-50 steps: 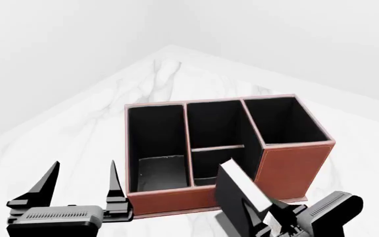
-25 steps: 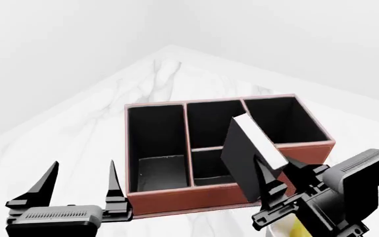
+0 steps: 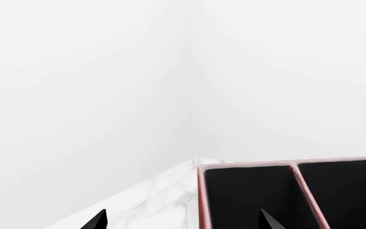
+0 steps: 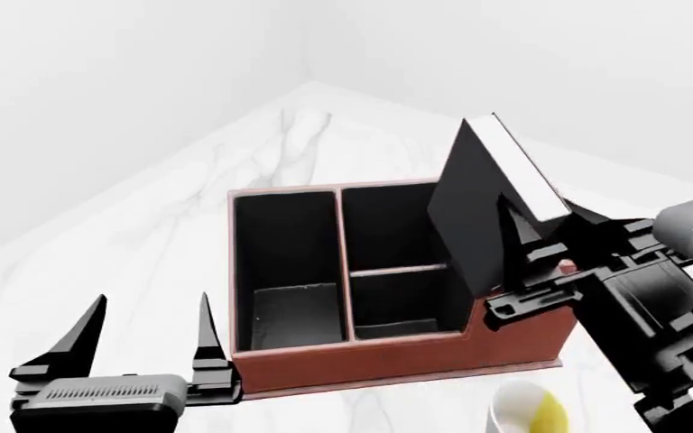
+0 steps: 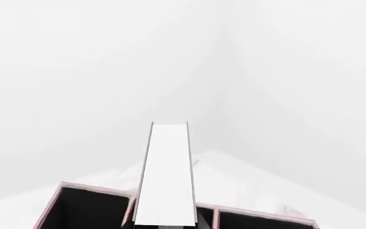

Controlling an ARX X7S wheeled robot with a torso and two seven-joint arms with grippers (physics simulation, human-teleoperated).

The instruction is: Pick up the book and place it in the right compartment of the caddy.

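The right gripper (image 4: 527, 239) is clamped on the book (image 4: 482, 206), holding it by its lower end so that the black cover faces the head camera and the white page edges run up its right side. The book is tilted, its top leaning away over the caddy (image 4: 407, 359), and it hangs in the air above the taller end, hiding most of the right compartment (image 4: 473, 320) from the head view. From the right wrist view, the page edges (image 5: 166, 174) stand straight up the middle of the picture with the caddy's pink-edged rims (image 5: 94, 190) spread below, so the book is clear of the walls and not yet inside any section.

The step in hand appears to be the carry-over: the book is lifted and brought across, and the lowering has not begun. How squarely it sits over the right compartment cannot be told for sure, since the book itself covers that opening. The next move likely calls for righting the tilt, centring the lower edge inside the high walls rather than over the split middle section (image 4: 397, 271), and then descending before letting go.

The left gripper (image 4: 148, 347) rests low beside the caddy's front left corner, fingers spread wide and holding nothing. A white-and-yellow mug (image 4: 527, 412) stands on the marble table (image 4: 142, 234) just in front of the caddy.
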